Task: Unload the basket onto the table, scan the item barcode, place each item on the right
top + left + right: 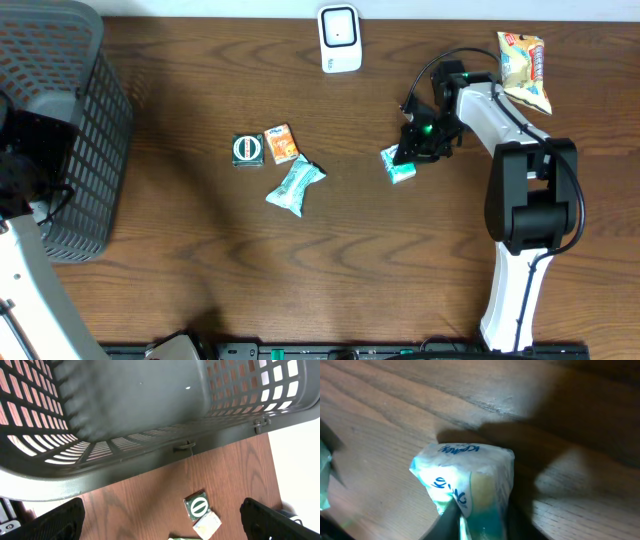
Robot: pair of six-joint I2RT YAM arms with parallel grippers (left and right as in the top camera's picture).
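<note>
The right gripper (405, 155) is closed on a small white and teal soft packet (398, 167). In the right wrist view the two dark fingers (445, 522) press on the low end of the packet, one on each side, and the wrap is squished there. I cannot tell if the packet is touching the wood or is just off it.

The packet is on the right half of the brown wooden table (330, 270), a bit past the middle. The white box-shaped scanner (338, 38) stands right at the far edge of the table, up and to the left of the packet. There is only bare wood between the two.

To the left of the packet there is a gap, and then three things lie close together: a pale teal wrapped bag (296, 185), an orange packet (281, 143) and a green and black square packet (247, 149). A yellow and red crinkly snack bag (524, 68) lies by the far right corner, next to the right arm.

The whole near half of the table is bare wood, so there is lots of room there.

A grey plastic basket with holes (85, 140) fills the left end of the table. The left gripper (162, 510) is beside the basket rim. Its jaws are wide open and hold nothing. The green and black square packet shows on the wood between them.
</note>
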